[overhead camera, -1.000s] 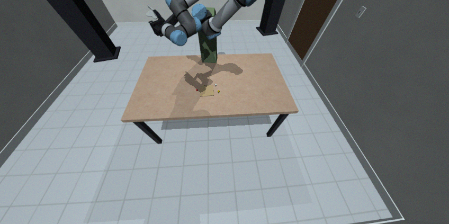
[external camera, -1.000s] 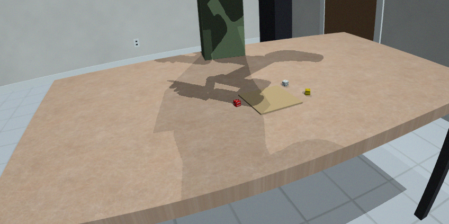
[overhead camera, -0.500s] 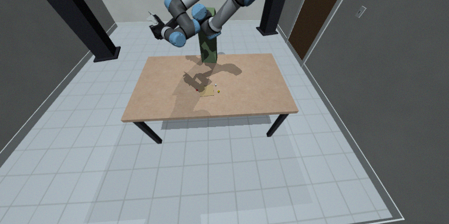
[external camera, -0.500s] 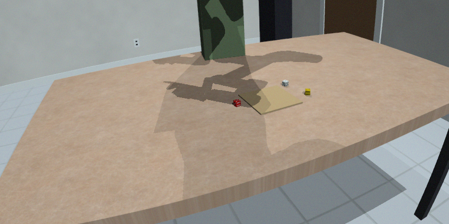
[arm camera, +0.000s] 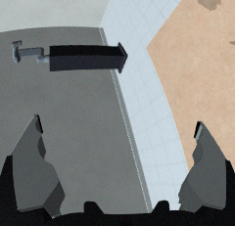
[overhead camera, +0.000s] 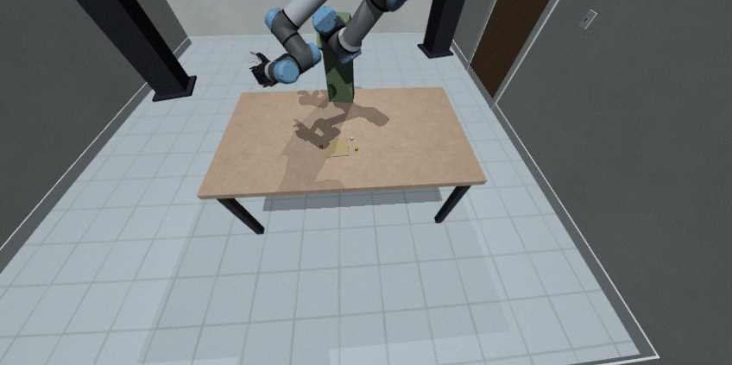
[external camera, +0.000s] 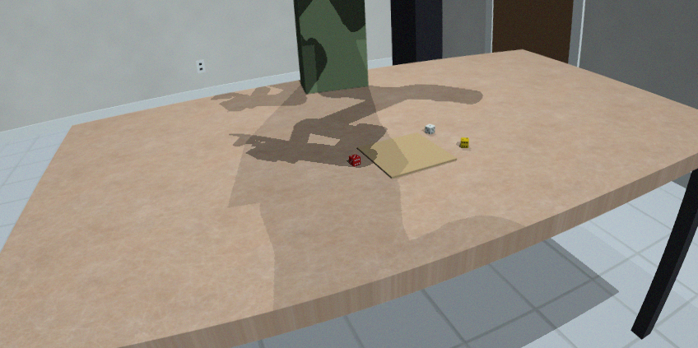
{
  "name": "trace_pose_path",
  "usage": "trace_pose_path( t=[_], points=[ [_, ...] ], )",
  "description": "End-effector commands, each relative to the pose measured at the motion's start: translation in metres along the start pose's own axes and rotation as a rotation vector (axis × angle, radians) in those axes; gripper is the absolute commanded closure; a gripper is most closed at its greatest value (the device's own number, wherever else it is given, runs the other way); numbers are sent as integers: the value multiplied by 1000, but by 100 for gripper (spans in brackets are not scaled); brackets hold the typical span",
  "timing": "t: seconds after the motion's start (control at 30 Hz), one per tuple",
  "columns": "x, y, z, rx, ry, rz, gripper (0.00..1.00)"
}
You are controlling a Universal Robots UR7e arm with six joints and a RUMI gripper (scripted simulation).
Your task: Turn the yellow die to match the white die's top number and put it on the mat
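The yellow die lies flat on the table, off the mat, on its right. The white die lies on the table just behind the mat's back right part. The red die lies on the table close to the mat's left edge. The numbers on top are too small to read surely. My gripper is open and empty. In the top view it hangs high above the table's back left, far from the dice; the exterior view does not show it.
The table carries the green pedestal of the arm at its back edge. A dark column stands on the floor beyond the table's left side. The arm's shadow falls over the red die and the mat's left part.
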State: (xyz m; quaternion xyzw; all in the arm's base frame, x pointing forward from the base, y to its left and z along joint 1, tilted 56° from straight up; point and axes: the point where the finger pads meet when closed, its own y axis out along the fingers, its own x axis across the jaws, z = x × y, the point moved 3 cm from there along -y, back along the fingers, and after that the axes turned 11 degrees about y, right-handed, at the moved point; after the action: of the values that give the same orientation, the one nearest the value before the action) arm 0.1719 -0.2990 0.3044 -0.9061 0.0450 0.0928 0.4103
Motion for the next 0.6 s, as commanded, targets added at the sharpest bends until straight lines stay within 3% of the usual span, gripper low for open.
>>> trace_pose_path(
  t=[0.0,0.07,0.17,0.2,0.3,0.33,0.37,0.4,0.43,0.47,0.57],
  points=[
    [51,27,0,-2,10,-121,0],
    [51,27,0,-2,10,-121,0],
    [96,42,9,6,17,-240,0],
    [96,42,9,6,17,-240,0],
    [127,50,17,13,20,-322,0],
    [127,50,17,13,20,-322,0],
    [142,52,22,17,21,-364,0],
    [142,52,22,17,21,-364,0],
    [157,54,27,21,22,-406,0],
    [157,54,27,21,22,-406,0],
    [185,57,39,29,22,-490,0]
  ],
)
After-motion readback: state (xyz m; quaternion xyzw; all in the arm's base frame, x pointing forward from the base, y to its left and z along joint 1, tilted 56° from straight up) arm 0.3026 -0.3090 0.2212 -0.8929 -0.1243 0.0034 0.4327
